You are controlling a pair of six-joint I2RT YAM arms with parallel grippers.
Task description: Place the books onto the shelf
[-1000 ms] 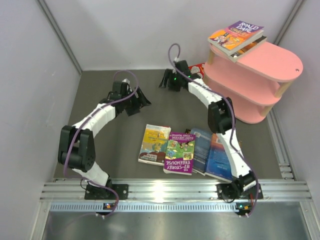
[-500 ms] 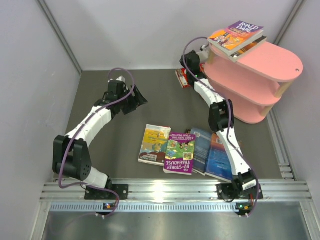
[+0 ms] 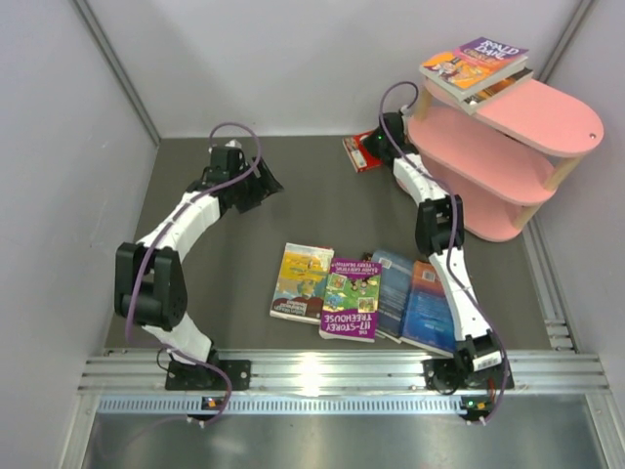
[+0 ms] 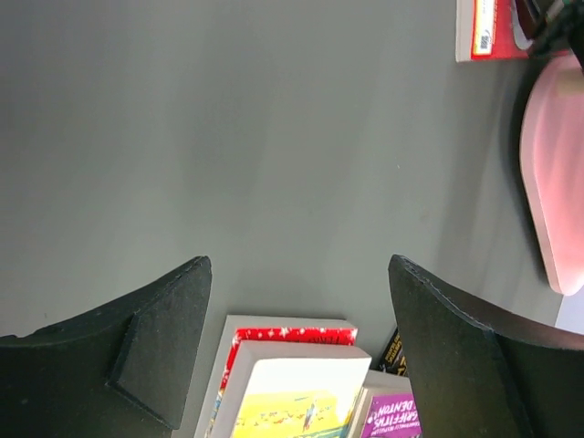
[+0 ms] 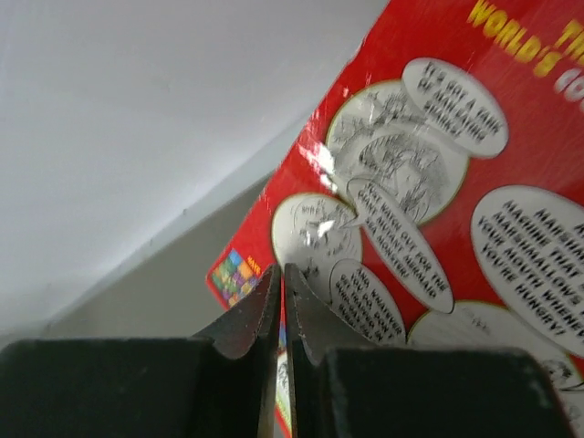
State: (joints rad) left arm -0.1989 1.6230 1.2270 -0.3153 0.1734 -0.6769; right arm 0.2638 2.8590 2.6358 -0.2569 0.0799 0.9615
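Right hand (image 5: 281,272) clenched tight, tips right by the red book (image 5: 429,210) filling the frame's right; left hand (image 4: 299,266) spread wide above grey tabletop (image 4: 228,137).

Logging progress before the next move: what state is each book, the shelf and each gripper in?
left gripper: open, empty.
right gripper: shut, tips at the red book.
red book: flat on the table, beside the shelf.
shelf: upright.
Roald Dahl book: on the shelf's top board, atop another book.
yellow book: flat on another book.
Treehouse book: flat on table.
blue books: flat on table, side by side.
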